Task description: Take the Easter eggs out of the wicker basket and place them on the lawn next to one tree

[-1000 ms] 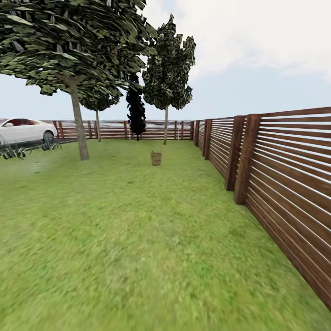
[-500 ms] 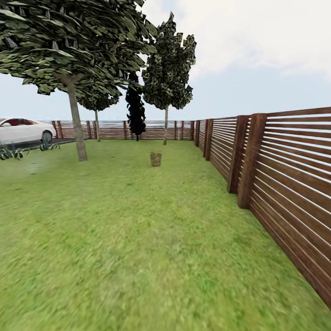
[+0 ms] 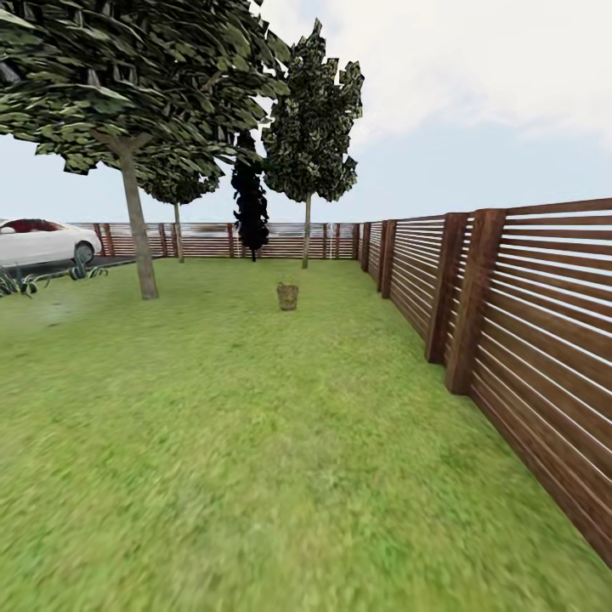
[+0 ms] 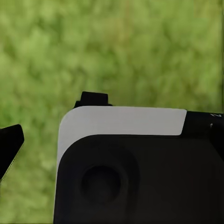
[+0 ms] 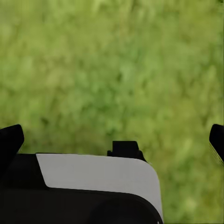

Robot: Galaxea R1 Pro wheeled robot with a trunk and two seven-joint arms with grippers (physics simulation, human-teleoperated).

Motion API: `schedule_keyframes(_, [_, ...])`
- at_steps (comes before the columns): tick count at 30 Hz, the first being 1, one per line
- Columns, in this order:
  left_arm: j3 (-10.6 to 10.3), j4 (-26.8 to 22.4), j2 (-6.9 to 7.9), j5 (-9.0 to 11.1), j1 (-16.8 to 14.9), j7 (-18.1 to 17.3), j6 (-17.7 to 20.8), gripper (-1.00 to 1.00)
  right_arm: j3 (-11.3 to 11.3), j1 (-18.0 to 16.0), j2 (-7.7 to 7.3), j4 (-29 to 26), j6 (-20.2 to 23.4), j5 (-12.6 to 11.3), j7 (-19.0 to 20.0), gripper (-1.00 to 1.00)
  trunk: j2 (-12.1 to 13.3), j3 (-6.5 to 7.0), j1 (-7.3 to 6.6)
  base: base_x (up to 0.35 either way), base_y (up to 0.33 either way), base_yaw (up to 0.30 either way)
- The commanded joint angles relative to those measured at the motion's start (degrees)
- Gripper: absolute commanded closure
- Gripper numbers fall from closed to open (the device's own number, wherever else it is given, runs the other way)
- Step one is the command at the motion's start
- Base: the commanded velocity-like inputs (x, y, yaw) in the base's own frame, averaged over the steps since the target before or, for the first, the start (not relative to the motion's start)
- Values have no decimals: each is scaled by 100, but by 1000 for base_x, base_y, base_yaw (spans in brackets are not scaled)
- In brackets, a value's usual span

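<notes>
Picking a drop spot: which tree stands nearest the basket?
The thick-trunked tree, to the left of the wicker basket, seems nearest; the slim-trunked one stands farther back.

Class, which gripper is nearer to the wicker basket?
Neither, clearly. The left gripper and right gripper both hang over the lawn, while the wicker basket stands far ahead, roughly centred before the robot.

Right gripper [image 5: 112, 135] points down at the grass, both dark fingertips [image 5: 9, 140] showing wide apart, nothing between them; left gripper's one fingertip [image 4: 10, 142] shows at the frame edge, its spread unclear.
</notes>
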Motion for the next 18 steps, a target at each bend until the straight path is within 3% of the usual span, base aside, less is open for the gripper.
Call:
schedule_keyframes(1, [11,-8,1,58,2,-28,10,-100,1,-3,0,5,-19,0,2,-100,-2,-5,3,327,0,0])
schedule_keyframes(18, [11,-8,1,58,2,-25,10,-100,6,-3,0,5,-19,0,2,-100,-2,-5,3,327,0,0])
